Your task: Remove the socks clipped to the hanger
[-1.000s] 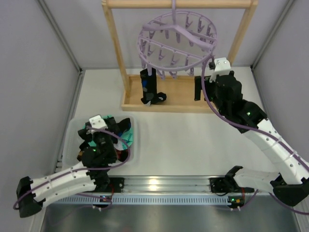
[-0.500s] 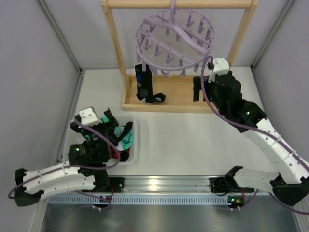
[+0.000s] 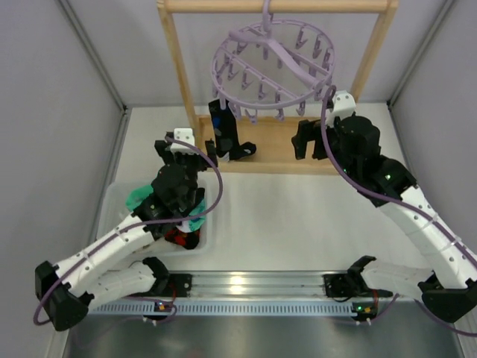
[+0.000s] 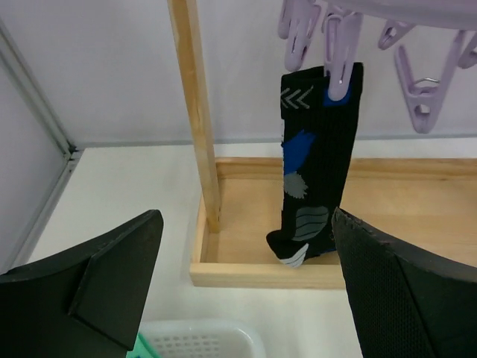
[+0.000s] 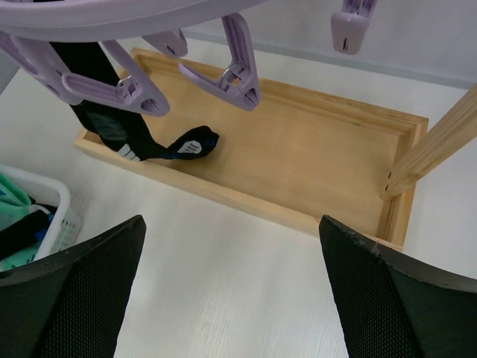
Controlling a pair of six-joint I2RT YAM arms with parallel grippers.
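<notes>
One black sock [image 3: 223, 136] with blue and grey patches hangs from a clip of the lilac hanger [image 3: 285, 54], its toe resting in the wooden base. In the left wrist view the sock [image 4: 313, 164] hangs straight ahead under its clip [image 4: 339, 74]. My left gripper [image 3: 186, 147] is open and empty, just left of the sock and short of it. My right gripper [image 3: 313, 138] is open and empty at the rack's right side, under the ring. From the right wrist the sock [image 5: 112, 127] shows at upper left.
The light wooden rack has a post [image 4: 195, 112] left of the sock and a shallow base tray [image 5: 298, 156]. A white basket [image 3: 110, 212] at front left holds mint-green and dark socks [image 3: 138, 199]. Grey walls close both sides.
My left arm has lifted out of the basket and swung forward to the rack, now facing the hanging sock. The hanger has swayed a little. The right arm has barely moved.
</notes>
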